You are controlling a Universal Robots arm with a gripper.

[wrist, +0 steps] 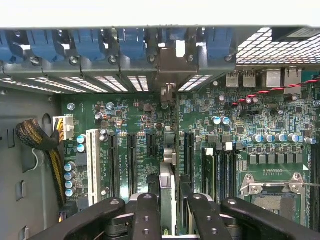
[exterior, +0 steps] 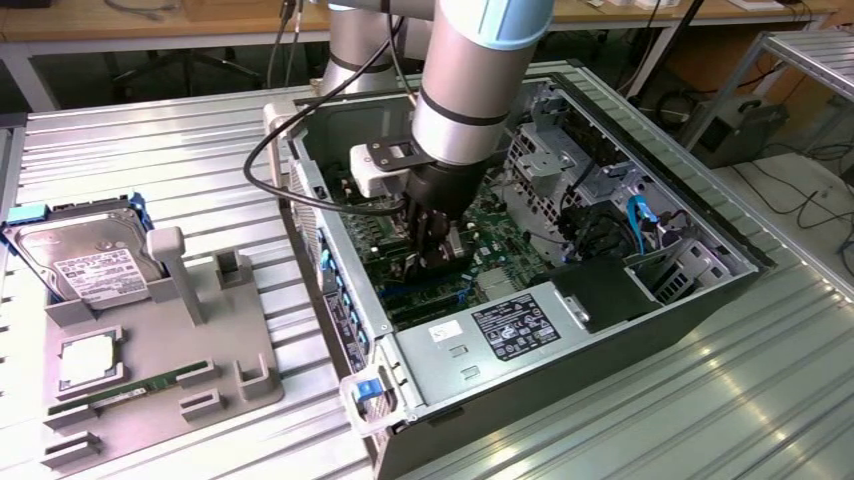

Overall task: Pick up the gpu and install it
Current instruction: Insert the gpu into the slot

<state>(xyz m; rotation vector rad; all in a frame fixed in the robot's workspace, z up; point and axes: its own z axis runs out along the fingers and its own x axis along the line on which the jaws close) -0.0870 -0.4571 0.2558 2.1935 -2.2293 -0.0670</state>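
Nearest the wrist camera, the gripper [wrist: 167, 210] has its black fingers [wrist: 145, 215] closed on the gpu [wrist: 167, 187], seen edge-on, its long axis running away toward the case's slot brackets, directly over the motherboard [wrist: 260, 115] slots. From the exterior view, the gripper [exterior: 434, 262] reaches down inside the open computer case [exterior: 694, 290], the card standing on edge below it.
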